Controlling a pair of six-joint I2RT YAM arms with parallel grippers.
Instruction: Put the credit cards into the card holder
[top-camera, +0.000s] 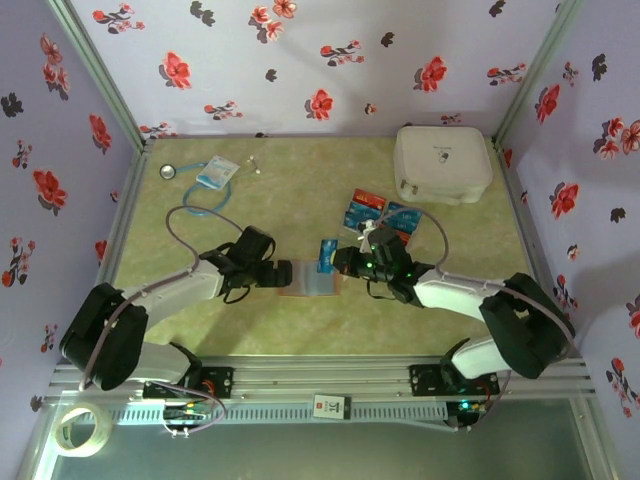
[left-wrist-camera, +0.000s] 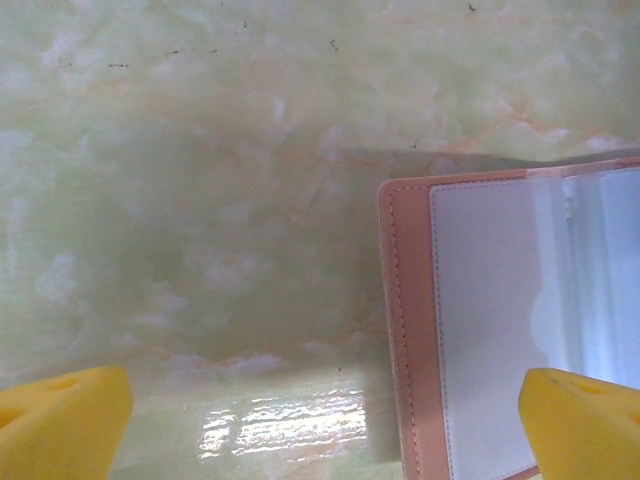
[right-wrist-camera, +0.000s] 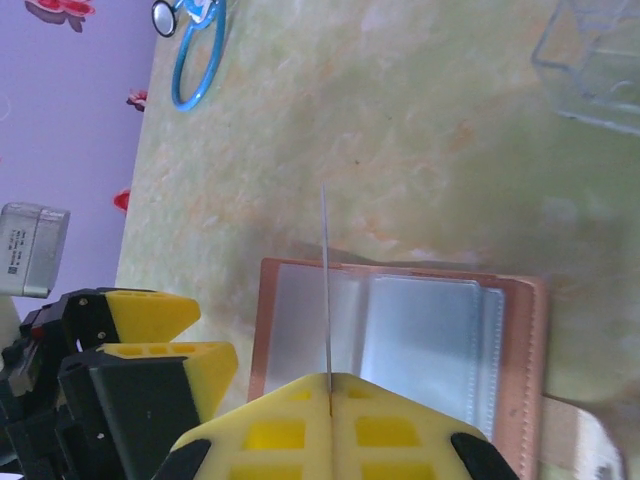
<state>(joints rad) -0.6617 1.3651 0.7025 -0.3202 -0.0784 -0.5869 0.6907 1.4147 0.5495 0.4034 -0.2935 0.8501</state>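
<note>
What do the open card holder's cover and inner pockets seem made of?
The tan-pink folding card holder looks like matte leather or imitation leather: a stitched seam runs along its edge. Its inner pockets look like clear, glossy plastic film.

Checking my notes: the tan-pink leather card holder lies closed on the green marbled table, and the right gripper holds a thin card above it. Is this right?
No. The tan-pink leather card holder lies open, not closed; the right wrist view shows its clear pockets. It is on the green marbled table, and the right gripper holds a thin card above it.
</note>
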